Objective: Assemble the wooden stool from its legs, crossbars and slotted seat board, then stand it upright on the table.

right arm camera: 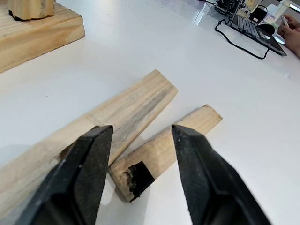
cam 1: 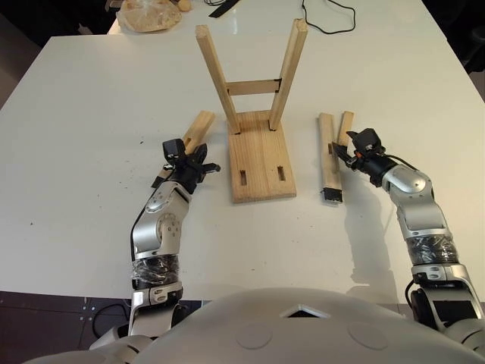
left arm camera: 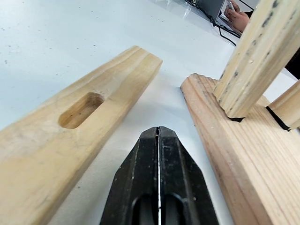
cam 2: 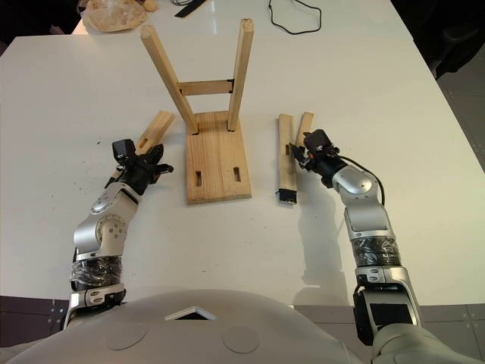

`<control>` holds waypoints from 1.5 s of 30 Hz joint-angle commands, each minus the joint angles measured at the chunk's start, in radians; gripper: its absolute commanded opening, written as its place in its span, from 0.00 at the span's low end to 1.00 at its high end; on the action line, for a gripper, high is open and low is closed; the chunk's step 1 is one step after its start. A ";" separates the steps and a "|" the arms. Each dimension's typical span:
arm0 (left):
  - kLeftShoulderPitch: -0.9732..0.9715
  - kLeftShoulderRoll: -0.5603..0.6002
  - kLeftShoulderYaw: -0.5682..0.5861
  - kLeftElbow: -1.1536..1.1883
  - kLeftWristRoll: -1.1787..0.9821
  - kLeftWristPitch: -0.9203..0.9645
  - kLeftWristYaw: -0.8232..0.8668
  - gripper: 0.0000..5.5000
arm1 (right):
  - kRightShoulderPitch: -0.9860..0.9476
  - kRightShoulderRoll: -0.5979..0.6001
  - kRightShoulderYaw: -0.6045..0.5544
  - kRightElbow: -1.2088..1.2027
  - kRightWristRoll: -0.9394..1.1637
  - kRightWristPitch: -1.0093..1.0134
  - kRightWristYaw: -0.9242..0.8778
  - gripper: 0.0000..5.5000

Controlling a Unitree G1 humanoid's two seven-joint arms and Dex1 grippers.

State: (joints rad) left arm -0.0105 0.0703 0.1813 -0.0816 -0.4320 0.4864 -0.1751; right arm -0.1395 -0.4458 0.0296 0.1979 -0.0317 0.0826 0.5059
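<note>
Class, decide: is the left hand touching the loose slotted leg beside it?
Apart. The left wrist view shows bare table between the shut left hand and the slotted leg.

A lab or robotics workroom, by the look of it: a broad white table (cam 1: 83,106), scuffed and flecked with dark specks, and a black cable (cam 1: 327,24) snaking over its far edge. There's a laptop (right arm camera: 257,32) open at the far side, its lead trailing across the top, and a crumpled plastic bag (cam 1: 150,14) pushed into a corner. Plain grey floor (cam 1: 11,61) beyond.
</note>
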 commanded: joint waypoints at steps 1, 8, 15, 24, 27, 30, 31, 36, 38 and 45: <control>0.003 0.001 0.008 0.012 0.002 -0.010 -0.002 0.00 | -0.028 -0.020 -0.021 0.064 -0.023 -0.036 -0.041 0.42; 0.017 -0.016 -0.005 0.017 0.004 -0.017 0.000 0.00 | -0.044 -0.015 -0.040 0.094 0.001 -0.032 -0.039 0.42; 0.011 -0.010 -0.007 0.037 0.002 -0.021 -0.008 0.00 | -0.031 0.007 0.004 0.086 -0.016 -0.024 -0.029 0.42; 0.011 -0.028 -0.013 0.071 0.006 -0.047 -0.004 0.00 | 0.002 0.019 0.008 0.041 0.004 0.053 -0.025 0.42; 0.017 -0.033 -0.017 0.073 0.007 -0.052 -0.004 0.00 | 0.021 0.029 -0.013 0.022 0.015 0.114 -0.051 0.42; 0.025 -0.032 -0.013 0.067 0.004 -0.052 -0.005 0.00 | 0.053 0.025 -0.033 -0.017 0.028 0.143 -0.070 0.42; 0.028 -0.031 -0.010 0.065 0.002 -0.052 -0.006 0.00 | 0.062 0.025 -0.041 -0.029 0.034 0.151 -0.074 0.42; 0.038 -0.034 -0.001 0.060 -0.001 -0.054 -0.002 0.00 | 0.072 0.036 -0.070 -0.055 0.068 0.192 -0.082 0.42; 0.035 -0.038 -0.004 0.065 0.001 -0.057 -0.001 0.00 | 0.063 0.049 -0.076 -0.052 0.091 0.214 -0.077 0.42; 0.032 -0.039 -0.007 0.075 0.003 -0.061 -0.003 0.00 | -0.043 0.053 -0.068 0.069 0.132 0.243 -0.025 0.42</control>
State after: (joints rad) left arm 0.0044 0.0344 0.1730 -0.0360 -0.4319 0.4014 -0.1861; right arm -0.1392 -0.3900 -0.0454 0.2068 0.0921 0.3039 0.4541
